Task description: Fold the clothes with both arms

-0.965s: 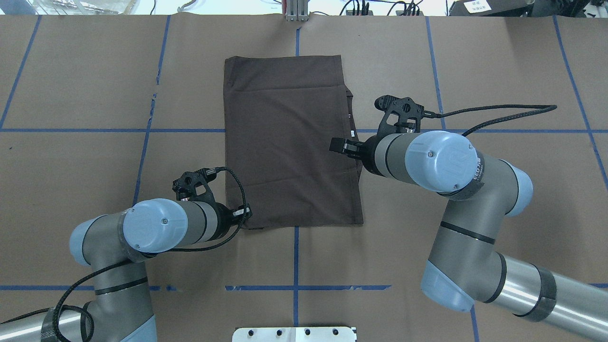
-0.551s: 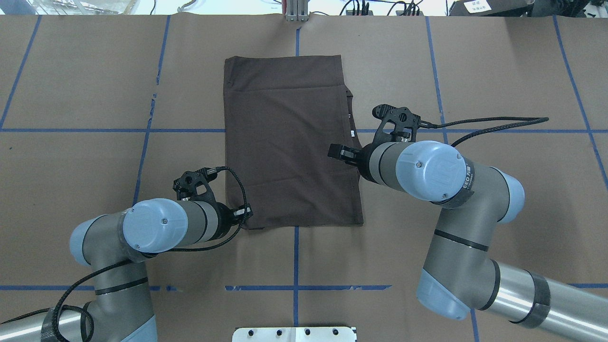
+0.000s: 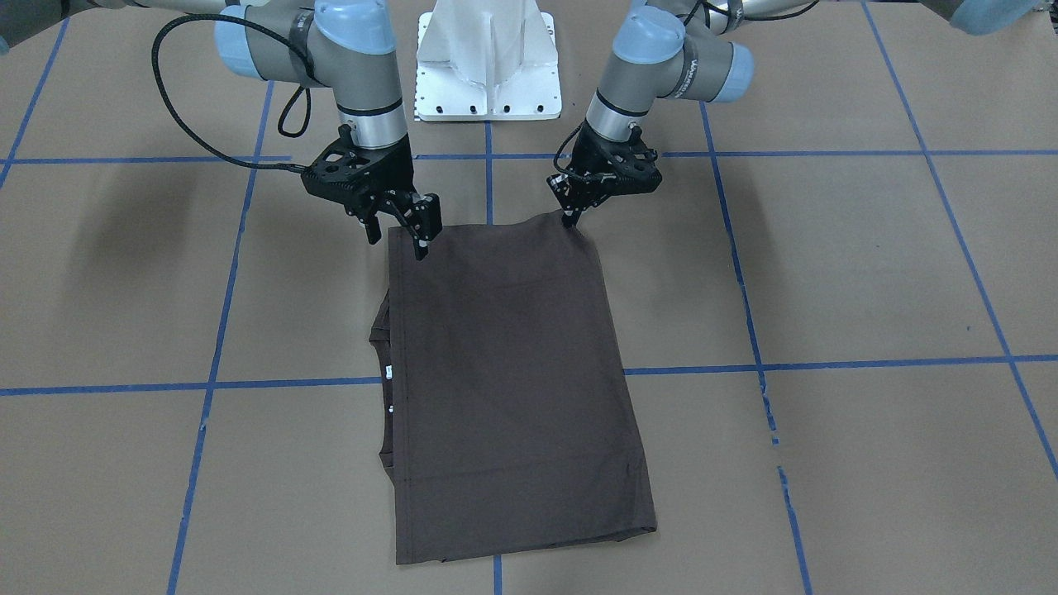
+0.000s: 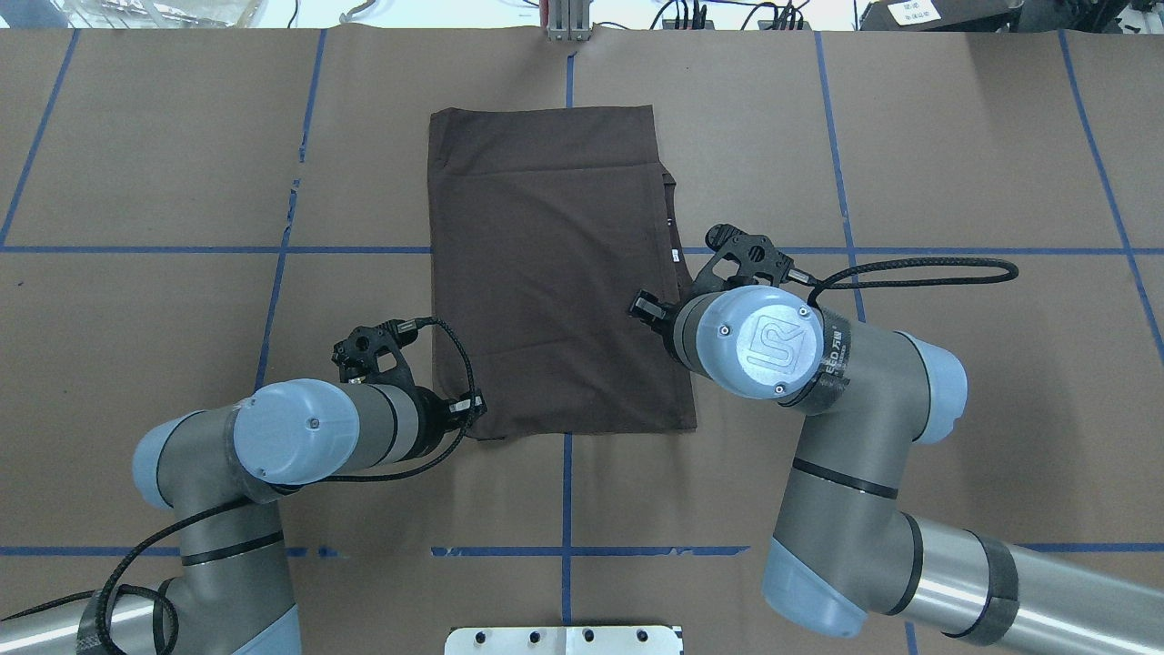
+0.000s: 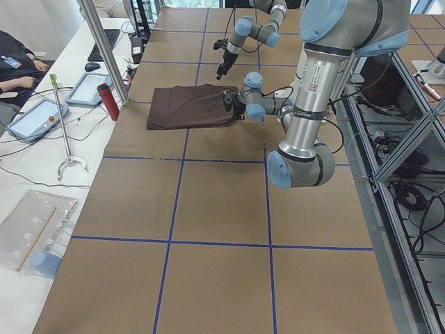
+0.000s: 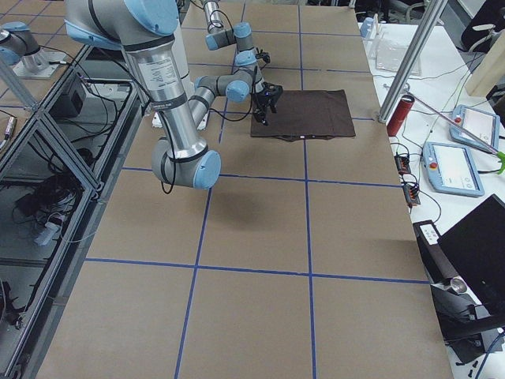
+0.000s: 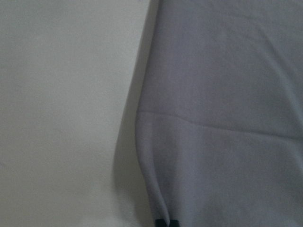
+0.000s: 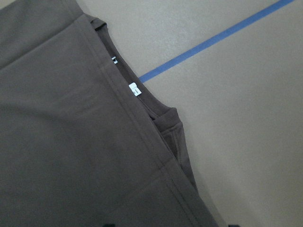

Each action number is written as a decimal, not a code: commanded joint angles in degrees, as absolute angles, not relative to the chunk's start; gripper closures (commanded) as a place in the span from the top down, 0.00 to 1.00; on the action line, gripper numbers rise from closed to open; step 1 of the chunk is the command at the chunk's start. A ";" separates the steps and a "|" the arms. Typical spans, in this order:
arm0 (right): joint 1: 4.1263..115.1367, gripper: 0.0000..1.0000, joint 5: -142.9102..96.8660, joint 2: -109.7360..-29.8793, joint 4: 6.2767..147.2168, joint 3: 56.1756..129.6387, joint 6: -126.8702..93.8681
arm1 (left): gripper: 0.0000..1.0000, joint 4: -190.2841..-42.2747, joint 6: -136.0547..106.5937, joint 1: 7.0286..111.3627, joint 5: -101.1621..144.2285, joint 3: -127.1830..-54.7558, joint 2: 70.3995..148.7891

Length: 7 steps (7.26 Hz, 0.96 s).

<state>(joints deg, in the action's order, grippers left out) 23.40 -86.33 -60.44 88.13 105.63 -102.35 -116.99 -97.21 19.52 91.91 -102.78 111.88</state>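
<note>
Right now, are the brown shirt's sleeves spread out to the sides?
No, the T-shirt lies folded into a narrow rectangle, with no sleeve sticking out on either side.

A table covered in brown paper (image 4: pixel 182 136) is marked into big squares by blue tape lines (image 4: pixel 564 550). Seen from the left end, a white side bench runs along the left edge. On it lie a red cylinder (image 5: pixel 108 102) beside an aluminium post (image 5: pixel 104 49), two grey handheld tablets (image 5: pixel 31 117), a computer mouse (image 5: pixel 92 67), a long grabber stick (image 5: pixel 61 129) and a clear plastic box (image 5: pixel 35 233). A person (image 5: pixel 17 59) sits at the bench's far left corner.
</note>
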 commanded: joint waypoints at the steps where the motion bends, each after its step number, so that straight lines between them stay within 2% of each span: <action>1: 21.98 0.86 -85.87 -55.58 89.03 99.02 -102.13 | 0.00 -116.98 -97.29 19.60 91.93 -102.92 111.88; 2: 21.89 0.86 -85.87 -53.89 89.03 96.27 -101.95 | 0.00 -116.98 -97.29 19.60 91.85 -102.92 111.88; 7: 19.43 0.83 -85.87 -54.93 90.17 95.80 -101.78 | 0.00 -116.98 -97.29 19.60 91.85 -103.01 111.88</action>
